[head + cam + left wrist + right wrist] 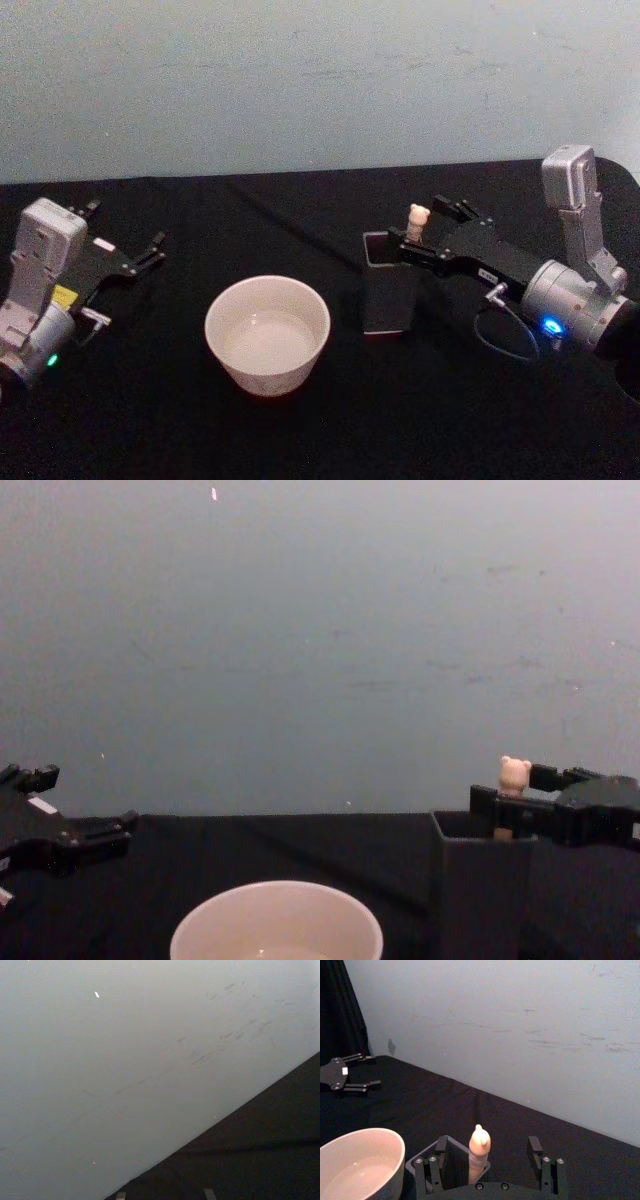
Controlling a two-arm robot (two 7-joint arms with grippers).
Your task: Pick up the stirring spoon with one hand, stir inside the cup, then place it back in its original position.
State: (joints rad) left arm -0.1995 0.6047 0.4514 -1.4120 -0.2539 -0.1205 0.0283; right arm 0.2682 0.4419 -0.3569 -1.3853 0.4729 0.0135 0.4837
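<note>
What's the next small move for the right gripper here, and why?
Probably shut the right gripper on the stirring spoon. Its open fingers stand on either side of the beige handle, which stands upright in the holder and is not yet gripped. The cup waits beside the holder. The left gripper sits idle, far to the left.

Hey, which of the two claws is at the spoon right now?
The right claw, open and straddling the stirring spoon that stands in the dark holder. The left claw sits apart, on the cup's far side.

Head cam high, chest low; both share cup (265, 372).
</note>
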